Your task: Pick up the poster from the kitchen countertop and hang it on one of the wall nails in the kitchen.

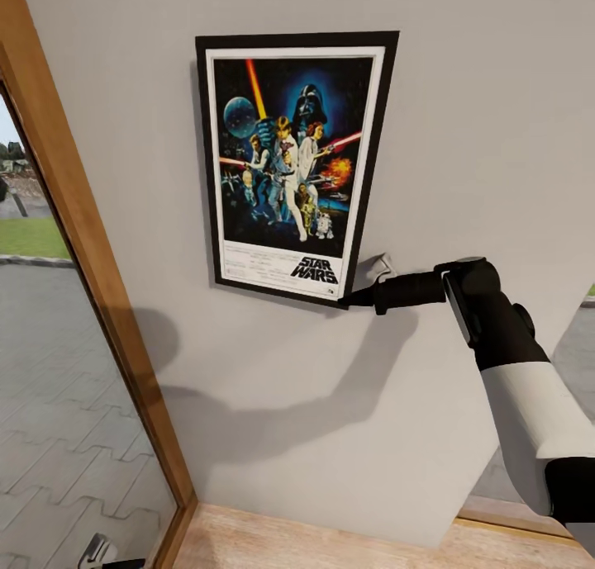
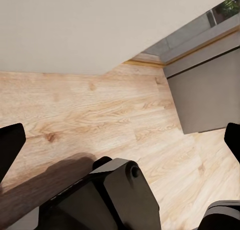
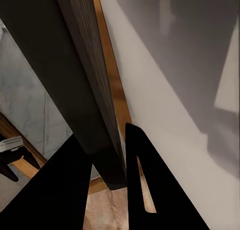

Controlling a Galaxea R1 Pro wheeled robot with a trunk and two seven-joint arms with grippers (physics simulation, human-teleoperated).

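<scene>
The Star Wars poster (image 1: 289,164), with its black frame and white border, is held just off the grey wall (image 1: 479,123), slightly tilted. My right gripper (image 1: 351,298) reaches in from the right and is shut on the poster's lower right corner. In the right wrist view the two black fingers (image 3: 145,180) pinch the poster's dark edge (image 3: 85,79). My left gripper (image 2: 120,140) hangs low over the wooden floor (image 2: 100,109), open and holding nothing. Any nail is hidden behind the poster. The kitchen countertop is out of view.
A tall window with a wooden frame (image 1: 91,263) runs down the left side, with paving outside. Another glazed opening (image 1: 578,346) sits at the right behind my arm. Light wooden floor (image 1: 330,544) lies below the wall. My own dark base (image 2: 110,200) shows under the left gripper.
</scene>
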